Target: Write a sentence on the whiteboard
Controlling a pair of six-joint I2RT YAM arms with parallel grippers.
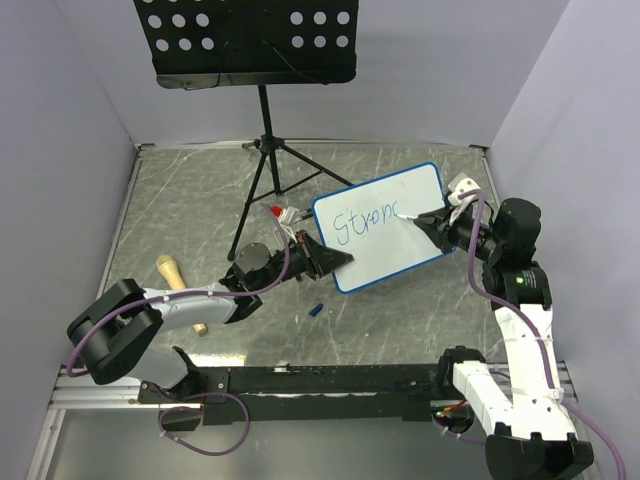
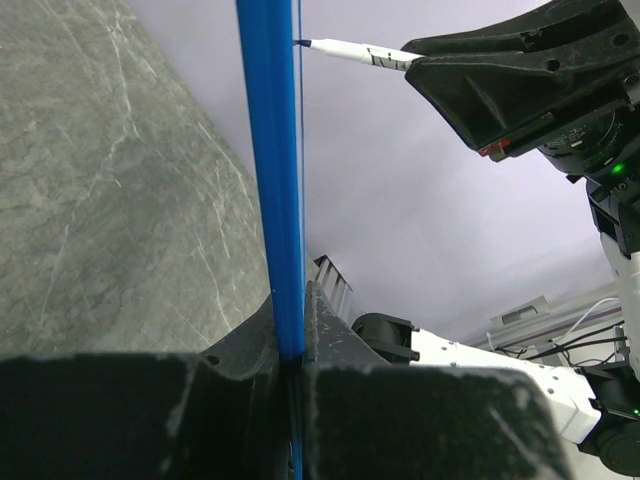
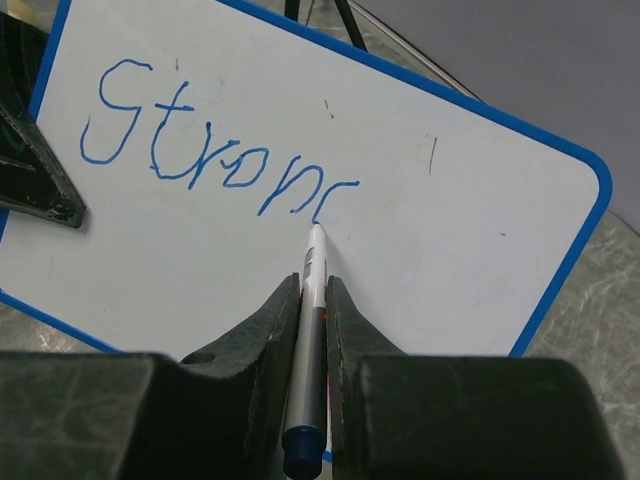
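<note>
The whiteboard (image 1: 385, 235) with its blue frame stands tilted at mid-table. My left gripper (image 1: 328, 262) is shut on its lower left edge; in the left wrist view the blue edge (image 2: 272, 180) runs straight up from between the jaws of the left gripper (image 2: 292, 305). My right gripper (image 1: 432, 225) is shut on a white marker (image 3: 314, 285), and the marker's tip touches the board. The sentence (image 3: 205, 155) in blue reads "Stronc" at this moment, and the tip rests at the foot of the last stroke. In the right wrist view the right gripper (image 3: 313, 292) points at the board face (image 3: 450, 250).
A black perforated music stand tray (image 1: 250, 40) on a tripod (image 1: 268, 160) stands at the back. A wooden handle-like object (image 1: 175, 280) lies under my left arm. A small blue cap (image 1: 315, 310) lies in front of the board's left corner.
</note>
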